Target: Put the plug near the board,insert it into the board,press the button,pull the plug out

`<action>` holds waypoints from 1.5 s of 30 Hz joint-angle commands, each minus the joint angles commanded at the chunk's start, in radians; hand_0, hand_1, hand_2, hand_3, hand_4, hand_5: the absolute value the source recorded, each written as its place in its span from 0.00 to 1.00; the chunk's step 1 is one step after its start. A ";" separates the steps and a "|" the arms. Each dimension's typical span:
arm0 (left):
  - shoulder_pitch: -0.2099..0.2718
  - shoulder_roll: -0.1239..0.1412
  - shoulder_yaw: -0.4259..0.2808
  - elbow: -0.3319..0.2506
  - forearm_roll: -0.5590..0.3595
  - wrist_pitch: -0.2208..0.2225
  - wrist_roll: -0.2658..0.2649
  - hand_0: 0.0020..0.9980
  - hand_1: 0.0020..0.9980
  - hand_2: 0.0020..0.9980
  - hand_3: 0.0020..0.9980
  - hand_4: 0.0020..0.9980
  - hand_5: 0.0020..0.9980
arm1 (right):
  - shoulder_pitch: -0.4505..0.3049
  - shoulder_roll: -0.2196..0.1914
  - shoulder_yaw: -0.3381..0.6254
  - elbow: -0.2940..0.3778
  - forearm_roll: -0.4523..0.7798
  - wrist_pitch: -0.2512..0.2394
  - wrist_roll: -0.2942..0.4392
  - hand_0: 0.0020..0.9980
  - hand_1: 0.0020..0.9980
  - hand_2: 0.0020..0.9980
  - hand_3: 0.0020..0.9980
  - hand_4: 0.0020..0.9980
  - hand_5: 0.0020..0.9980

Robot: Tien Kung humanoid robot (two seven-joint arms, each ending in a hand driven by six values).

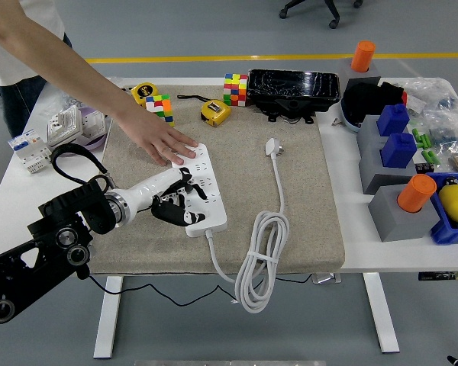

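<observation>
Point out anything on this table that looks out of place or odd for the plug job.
The plug lies loose on the mat, apart from the power strip, its cable coiled over the table's near edge. A person's hand presses the strip's far end while the robot's left hand rests by its near left side.

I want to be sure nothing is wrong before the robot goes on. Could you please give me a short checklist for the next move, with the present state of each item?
1. Plug free to pick up: ok, it lies alone on the mat, not inserted.
2. Power strip steady: ok, a person's hand presses its far end.
3. Left hand empty: ok, it holds nothing, beside the strip's near left edge.
4. Cable slack: ok, coiled loosely at the mat's near edge.
5. Person's hand clear of the sockets: not ok, it covers the far ones.
6. Button state: cannot tell.
</observation>
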State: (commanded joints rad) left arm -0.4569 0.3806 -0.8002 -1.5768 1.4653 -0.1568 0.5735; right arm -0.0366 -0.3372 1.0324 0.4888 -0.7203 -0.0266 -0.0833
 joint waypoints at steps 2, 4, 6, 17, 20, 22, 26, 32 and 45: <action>0.001 0.002 -0.002 -0.007 -0.003 -0.014 0.021 0.13 0.05 0.16 0.72 0.76 0.08 | 0.001 0.000 0.000 0.000 0.000 0.000 0.000 0.67 0.68 0.67 0.56 0.92 0.51; 0.001 0.006 -0.004 -0.018 -0.012 -0.043 0.061 0.11 0.05 0.16 0.88 0.68 0.00 | 0.001 0.000 -0.001 0.001 0.000 0.000 0.000 0.67 0.68 0.67 0.56 0.92 0.51; 0.001 0.007 -0.002 -0.020 -0.014 -0.051 0.072 0.11 0.05 0.16 0.88 0.68 0.00 | 0.001 0.000 -0.001 0.000 0.001 0.000 0.000 0.67 0.68 0.67 0.56 0.92 0.51; -0.007 0.005 0.028 -0.003 -0.047 -0.090 0.072 0.10 0.06 0.16 0.91 0.61 0.00 | 0.000 0.000 -0.005 0.001 0.002 0.000 0.000 0.67 0.67 0.67 0.56 0.92 0.51; -0.007 0.003 0.031 -0.003 -0.054 -0.102 0.072 0.10 0.06 0.16 0.91 0.61 0.00 | -0.001 0.000 -0.006 0.001 0.002 0.000 0.001 0.67 0.67 0.67 0.56 0.92 0.51; -0.008 0.003 0.032 -0.002 -0.061 -0.104 0.072 0.10 0.06 0.16 0.90 0.61 0.00 | -0.001 -0.001 -0.005 0.002 0.002 0.000 0.001 0.67 0.68 0.67 0.56 0.92 0.51; -0.012 0.002 0.040 0.011 -0.073 -0.108 0.072 0.10 0.06 0.16 0.90 0.61 0.00 | -0.001 -0.001 -0.004 0.000 0.002 0.000 0.000 0.67 0.68 0.67 0.56 0.92 0.51; -0.015 -0.004 0.052 0.043 -0.061 -0.097 0.072 0.10 0.06 0.16 0.90 0.61 0.00 | -0.001 -0.001 -0.003 0.001 0.002 0.000 0.000 0.67 0.67 0.67 0.56 0.92 0.51; -0.011 -0.007 0.059 0.061 -0.070 -0.101 0.072 0.10 0.06 0.16 0.88 0.61 0.00 | -0.004 0.000 -0.002 0.001 0.002 0.000 0.000 0.67 0.67 0.67 0.56 0.92 0.51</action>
State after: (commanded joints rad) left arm -0.4680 0.3738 -0.7415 -1.5153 1.3952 -0.2579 0.6454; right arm -0.0402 -0.3373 1.0301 0.4901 -0.7184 -0.0265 -0.0829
